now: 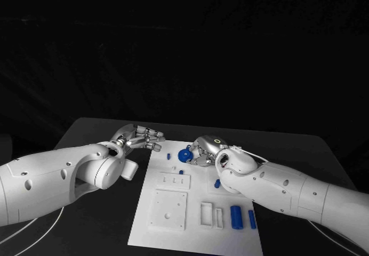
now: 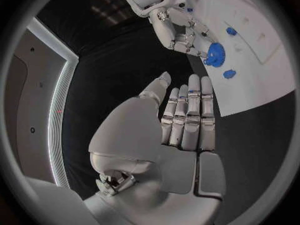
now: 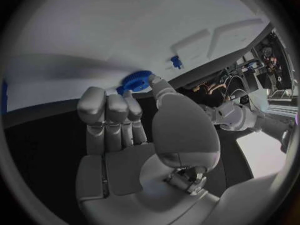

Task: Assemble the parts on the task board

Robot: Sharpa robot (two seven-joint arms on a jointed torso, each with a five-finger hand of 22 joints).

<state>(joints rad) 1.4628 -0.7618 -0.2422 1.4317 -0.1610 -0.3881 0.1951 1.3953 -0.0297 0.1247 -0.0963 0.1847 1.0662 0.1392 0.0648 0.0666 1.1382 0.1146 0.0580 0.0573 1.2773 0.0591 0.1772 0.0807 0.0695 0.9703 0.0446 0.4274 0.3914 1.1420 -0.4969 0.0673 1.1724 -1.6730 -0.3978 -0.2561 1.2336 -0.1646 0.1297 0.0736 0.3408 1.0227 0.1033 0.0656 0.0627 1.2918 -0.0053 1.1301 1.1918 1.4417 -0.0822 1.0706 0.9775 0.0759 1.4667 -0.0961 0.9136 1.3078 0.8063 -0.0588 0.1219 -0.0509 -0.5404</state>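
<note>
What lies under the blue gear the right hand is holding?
Under the blue gear, held by the right hand, is the white task board. Whether a peg sits beneath it is hidden.

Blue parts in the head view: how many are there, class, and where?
6: a gear in the right hand, two pegs by it, one piece beside the right arm, two cylinders near the board's front edge. The arm may hide more.

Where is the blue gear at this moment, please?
In the head view, the blue gear is near the task board's far end, at the fingers of the right hand, with the left hand further to the left.
</note>
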